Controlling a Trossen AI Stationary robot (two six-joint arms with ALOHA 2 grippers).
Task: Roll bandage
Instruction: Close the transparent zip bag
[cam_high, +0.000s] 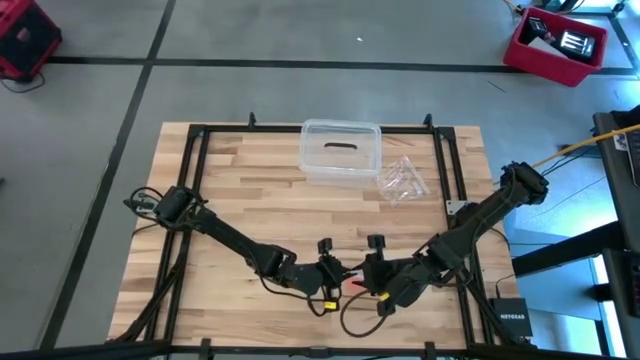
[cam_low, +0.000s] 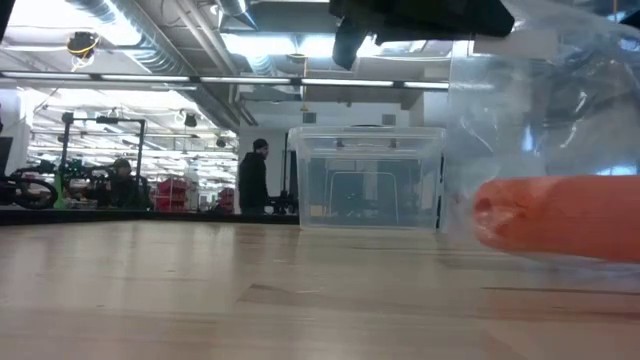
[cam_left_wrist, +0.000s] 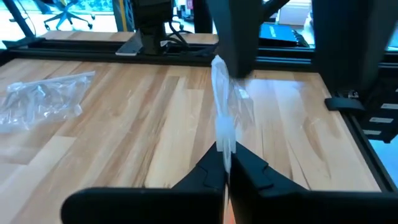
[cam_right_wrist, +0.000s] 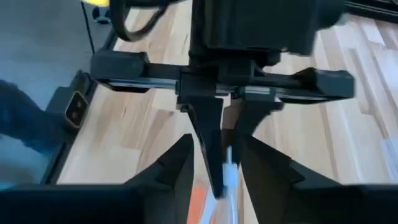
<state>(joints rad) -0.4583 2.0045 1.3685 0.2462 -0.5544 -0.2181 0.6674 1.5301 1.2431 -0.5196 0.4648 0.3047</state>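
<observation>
**Pinching the wrapper over an orange bandage**

Meeting near the front edge of the wooden table (cam_high: 240, 180), well in front of the clear plastic box (cam_high: 340, 152), the two arms work almost nose to nose. The left gripper (cam_left_wrist: 226, 163) has its fingers pressed together on a thin fold of clear plastic wrapper (cam_left_wrist: 222, 118), which stands up from the fingertips. The right gripper (cam_right_wrist: 216, 167) faces it from the other side, its fingers parted, with the left gripper's closed tips reaching into the gap between them.

The bandage (cam_high: 356, 285) shows from above as a small orange patch between the two grippers, on the front side of the box. From table height the bandage (cam_low: 560, 216) looks like a compact roll behind clear film, its long axis running level across the table, one blunt end showing.

A second crumpled clear bag (cam_high: 402, 180) lies just beside the box, toward the right arm's side. Beyond the table, a person (cam_low: 253, 178) stands in the room.
</observation>
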